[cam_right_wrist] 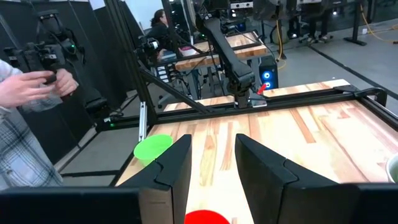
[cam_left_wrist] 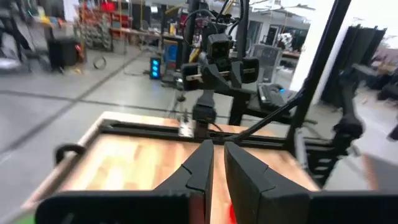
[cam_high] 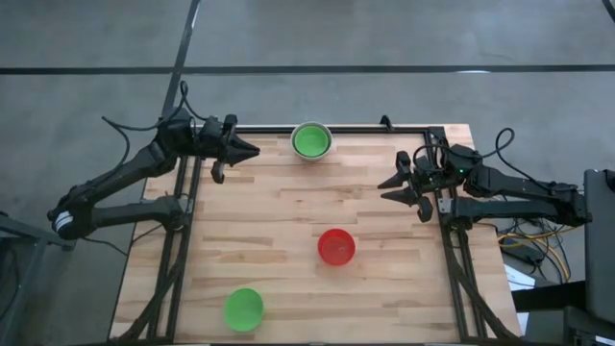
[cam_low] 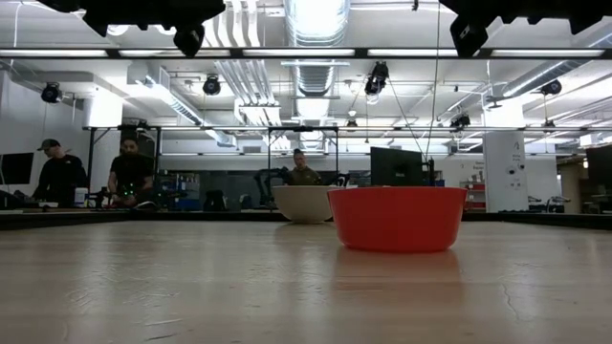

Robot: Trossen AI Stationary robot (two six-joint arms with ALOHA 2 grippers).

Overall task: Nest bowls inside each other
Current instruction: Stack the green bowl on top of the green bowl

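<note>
Red bowl [cam_high: 336, 246] sits mid-table, nearest the low camera; green bowl [cam_high: 243, 308] at one edge, a nested green-in-white stack [cam_high: 311, 140] opposite. Left gripper [cam_high: 252, 150] narrow, empty; right gripper [cam_high: 384, 189] wider, empty. Best: grip a rim squarely, lower centred.

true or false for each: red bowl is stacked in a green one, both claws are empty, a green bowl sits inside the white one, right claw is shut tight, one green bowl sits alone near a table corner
1. The red bowl is stacked in a green one. False: it stands alone on the table.
2. Both claws are empty. True: left claw and right claw hold nothing.
3. A green bowl sits inside the white bowl. True.
4. The right claw is shut tight. False: its fingers stand apart.
5. One green bowl sits alone near a table corner. True.
</note>
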